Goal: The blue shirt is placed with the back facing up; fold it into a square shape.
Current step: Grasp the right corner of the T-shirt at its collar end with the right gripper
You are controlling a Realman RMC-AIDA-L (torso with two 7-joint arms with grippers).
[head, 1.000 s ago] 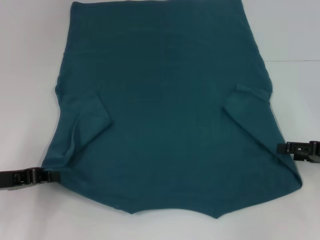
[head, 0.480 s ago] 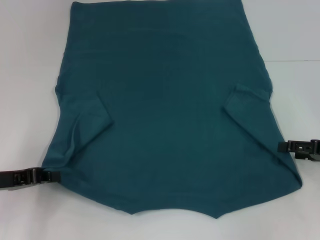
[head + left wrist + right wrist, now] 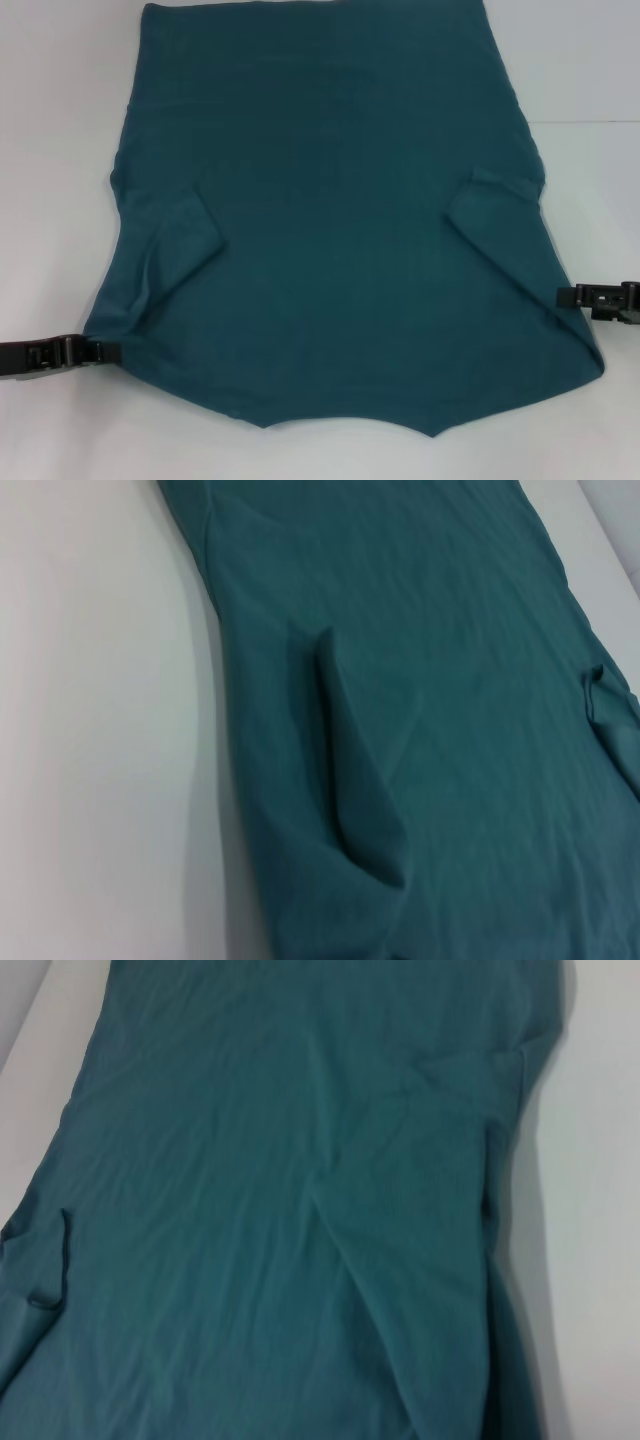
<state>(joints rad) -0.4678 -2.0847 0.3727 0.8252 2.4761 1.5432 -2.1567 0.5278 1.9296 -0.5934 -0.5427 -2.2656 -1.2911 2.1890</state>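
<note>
blue shirt (image 3: 340,230) spread plain side up on white table (image 3: 60,120), filling mid-frame, sleeves folded inward. left hand (image 3: 95,351) at lower-left edge, right hand (image 3: 560,293) open at right edge; cannot tell if the left, shut, pinches cloth. soft, limp, light: best taken at edges or corners.

The blue shirt (image 3: 330,230) covers most of the white table (image 3: 50,150), plain side up. Bare table runs down both long sides of the cloth, wide on the left and on the right, nothing standing on it. Left gripper (image 3: 95,351) sits at the shirt's near-left edge, right gripper (image 3: 565,294) at the near-right edge, each blocking that corner. Both sleeves lie folded in over the body, low ridges only.
</note>
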